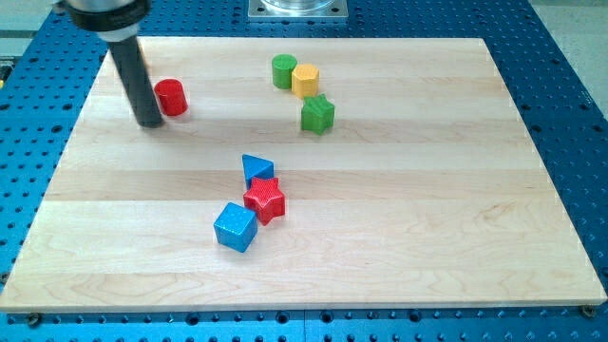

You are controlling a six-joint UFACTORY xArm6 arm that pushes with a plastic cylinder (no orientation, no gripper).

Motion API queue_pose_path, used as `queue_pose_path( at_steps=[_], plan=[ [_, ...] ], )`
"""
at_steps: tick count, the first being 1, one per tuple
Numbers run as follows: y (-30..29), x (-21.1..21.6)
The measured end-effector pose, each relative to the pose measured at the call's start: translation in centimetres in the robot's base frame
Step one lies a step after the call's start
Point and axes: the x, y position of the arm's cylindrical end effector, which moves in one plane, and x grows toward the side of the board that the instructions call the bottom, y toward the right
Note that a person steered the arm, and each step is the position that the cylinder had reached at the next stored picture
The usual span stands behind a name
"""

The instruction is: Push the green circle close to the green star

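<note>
The green circle (283,71) stands near the view's top, touching the left side of a yellow hexagon (305,81). The green star (317,115) lies just below and to the right of the yellow hexagon, a short way from the green circle. My tip (149,123) rests on the board at the view's upper left, right beside the left side of a red circle (171,97). It is far to the left of both green blocks.
A blue triangle (256,169), a red star (265,199) and a blue cube (236,227) cluster at the board's middle. The wooden board (456,218) lies on a blue perforated table. A metal base (297,9) sits at the view's top.
</note>
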Motion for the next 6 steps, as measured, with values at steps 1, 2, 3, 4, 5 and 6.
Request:
queue_pose_path(
  at_steps=[1,2,3,4,5,6],
  plan=[
    [2.9,-2.7],
    [12.1,-4.8],
    [14.5,-10.3],
    [17.8,-13.1],
    [18.6,-6.1],
    [18.7,-0.5]
  ],
)
